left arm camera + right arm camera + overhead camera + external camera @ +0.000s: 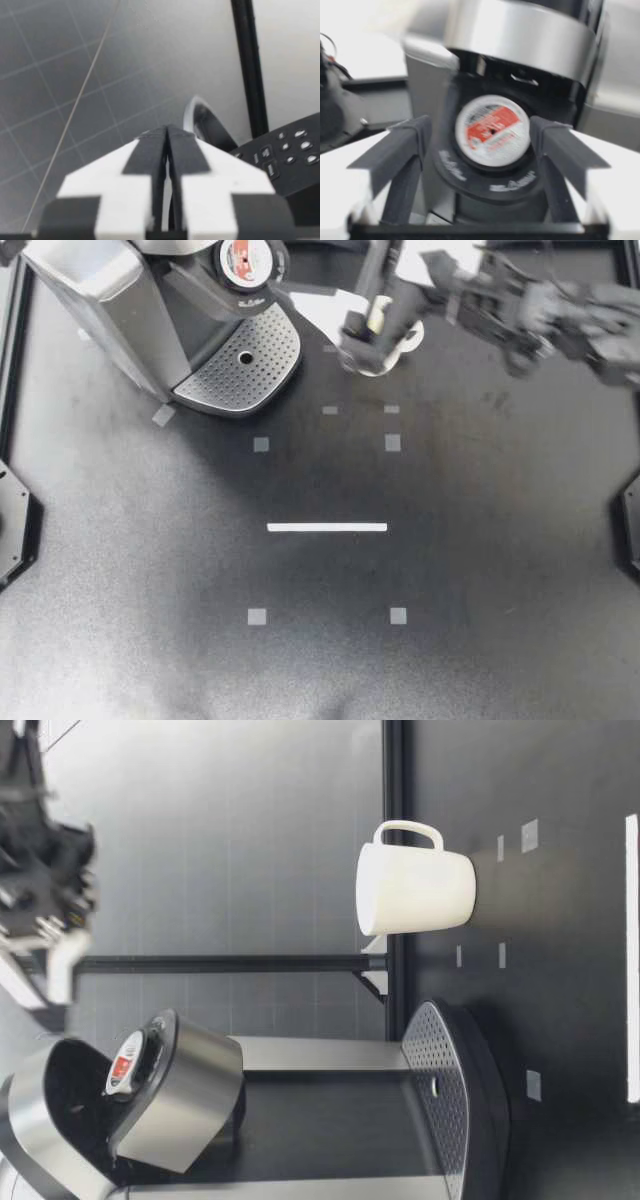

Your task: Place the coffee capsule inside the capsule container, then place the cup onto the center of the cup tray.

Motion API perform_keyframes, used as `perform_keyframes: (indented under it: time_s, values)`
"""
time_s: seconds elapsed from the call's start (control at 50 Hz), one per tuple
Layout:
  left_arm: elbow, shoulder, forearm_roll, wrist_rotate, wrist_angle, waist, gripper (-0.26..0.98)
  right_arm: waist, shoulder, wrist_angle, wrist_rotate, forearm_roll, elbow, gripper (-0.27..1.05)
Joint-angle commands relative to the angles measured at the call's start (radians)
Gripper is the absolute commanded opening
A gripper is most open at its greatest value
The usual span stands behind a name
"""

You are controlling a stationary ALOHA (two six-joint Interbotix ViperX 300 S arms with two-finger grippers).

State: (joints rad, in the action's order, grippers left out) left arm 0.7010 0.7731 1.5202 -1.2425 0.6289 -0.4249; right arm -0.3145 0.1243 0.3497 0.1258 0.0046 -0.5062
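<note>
- Red-and-white foil-lidded coffee capsule (245, 262) sat in the coffee machine's black round capsule container (490, 187). It looked light and thin-walled, so it should be held by the rim.
- Right gripper (315, 305): fingers apart, capsule ahead of them, no contact.
- Left gripper (166, 131): fingers together, holding nothing.
- White ceramic cup (415, 890) stood upright on the dark counter (330, 640) beside the machine. Probably rigid, glazed and slippery, so best taken by the wall or handle. Inside hidden.
- Silver perforated cup tray (240, 365) held nothing.
</note>
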Motion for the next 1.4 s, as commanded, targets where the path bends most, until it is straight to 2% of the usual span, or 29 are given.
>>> perform_keyframes:
  time_s: [0.0, 0.14, 0.42, 0.84, 1.38]
  values:
    - [0.0, 0.0, 0.008, -0.023, -0.002, -0.031, 0.07, 0.02, 0.063, 0.035, -0.002, 0.002, -0.017, 0.74]
    - [0.02, -0.008, 0.009, -0.057, -0.002, -0.057, 0.07, 0.044, 0.106, 0.084, -0.003, 0.003, -0.072, 0.7]
    - [0.046, -0.038, 0.011, -0.074, -0.005, -0.063, 0.07, 0.06, 0.163, 0.21, -0.054, 0.008, -0.172, 0.49]
    - [0.048, -0.061, 0.011, -0.109, -0.117, -0.063, 0.07, 0.06, 0.19, 0.268, -0.081, 0.006, -0.225, 0.49]
    - [0.017, -0.089, 0.008, -0.135, -0.537, -0.061, 0.07, 0.071, 0.23, 0.319, -0.083, 0.006, -0.273, 0.49]
